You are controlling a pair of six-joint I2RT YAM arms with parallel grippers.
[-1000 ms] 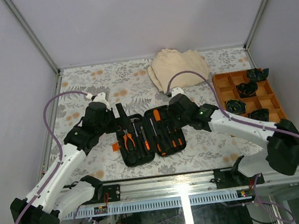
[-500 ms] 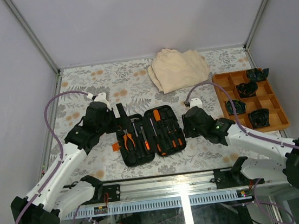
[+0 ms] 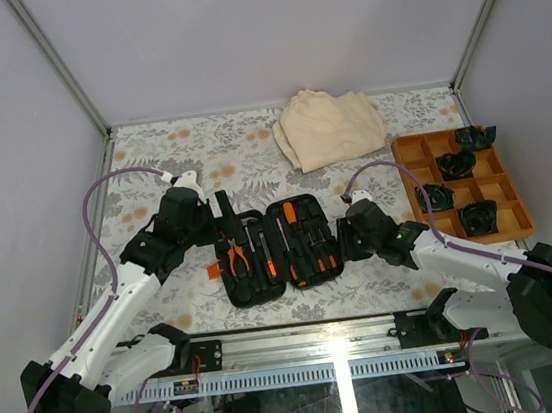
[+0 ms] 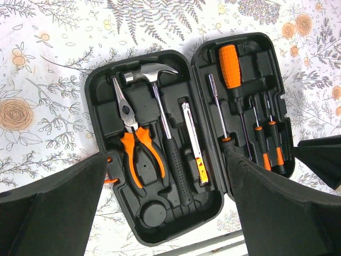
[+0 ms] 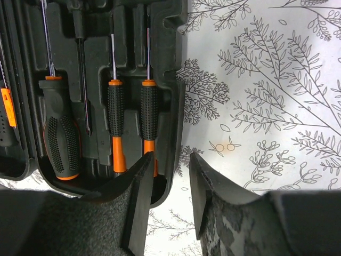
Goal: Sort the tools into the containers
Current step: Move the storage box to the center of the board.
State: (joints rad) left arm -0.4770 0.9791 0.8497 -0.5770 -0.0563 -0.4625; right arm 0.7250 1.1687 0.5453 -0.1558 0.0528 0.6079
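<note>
I find the floral tabletop (image 3: 148, 152) bare along its left edge. The left gripper (image 3: 223, 207) hangs above the left half of the tool case (image 3: 267, 293), jaws spread wide and holding nothing.

The case lies open and flat at the middle of the near edge, its hinge running from near to far. An orange latch (image 4: 109, 172) sits on its left rim.

- **Left half:** It holds orange-handled pliers (image 4: 133, 144) and a hammer (image 4: 162, 112), noses and head toward the far edge. A slim metal tool (image 4: 193, 141) lies beside them.
- **Right half:** It holds a large screwdriver (image 4: 230, 60) with its orange grip toward the far edge. Smaller screwdrivers (image 5: 114, 114) lie with their shafts far and handles near.

All long axes run parallel to the hinge.

The right gripper (image 5: 170, 157) sits low at the case's right rim, its jaws a narrow gap apart. One finger is over the rim and the other over the tabletop. It holds nothing, and I cannot tell whether it touches the rim.

A folded beige cloth (image 3: 329, 127) lies at the far edge, right of the middle and well apart from the case. An orange divided tray (image 3: 407, 165) along the right edge holds black items (image 3: 478, 212) in several compartments.
</note>
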